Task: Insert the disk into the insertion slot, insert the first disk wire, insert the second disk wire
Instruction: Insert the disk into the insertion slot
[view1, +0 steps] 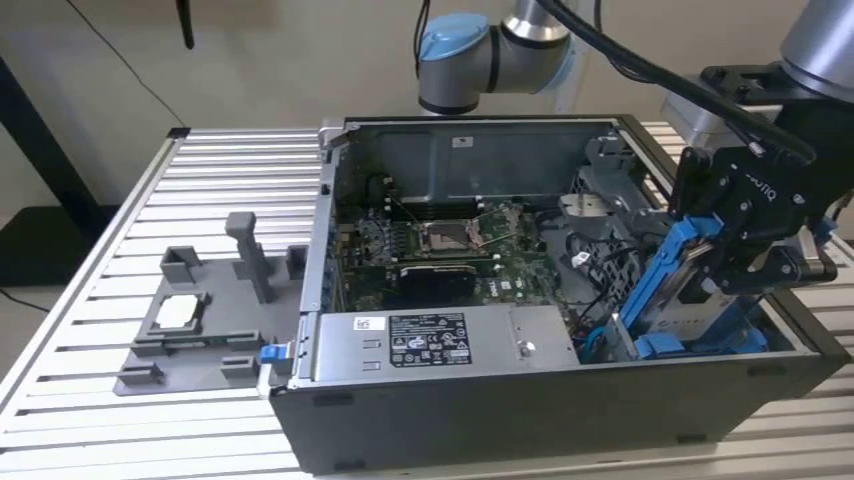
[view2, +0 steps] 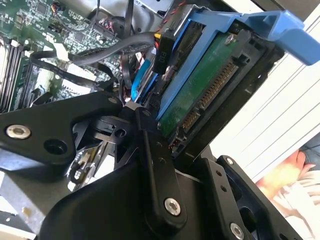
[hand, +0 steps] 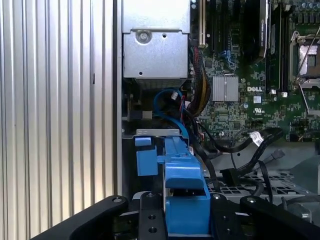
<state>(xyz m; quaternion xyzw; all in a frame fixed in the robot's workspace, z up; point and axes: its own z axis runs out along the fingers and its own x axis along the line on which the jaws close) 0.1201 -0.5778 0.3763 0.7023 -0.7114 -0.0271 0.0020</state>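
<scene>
Exterior view is showing the gripper (view1: 731, 262) clamping the disk (view1: 683, 300) by its blue carrier. The disk is standing tilted on edge at the exterior view's lower right, its lower end reaching the insertion slot (view1: 627, 345) inside the open computer case (view1: 534, 400).

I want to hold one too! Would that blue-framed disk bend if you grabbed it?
Probably not: the disk looks like a stiff slab in a hard blue frame, held tilted by the gripper without sagging. Its bare green circuit board suggests it's delicate, so handle it gently.
</scene>
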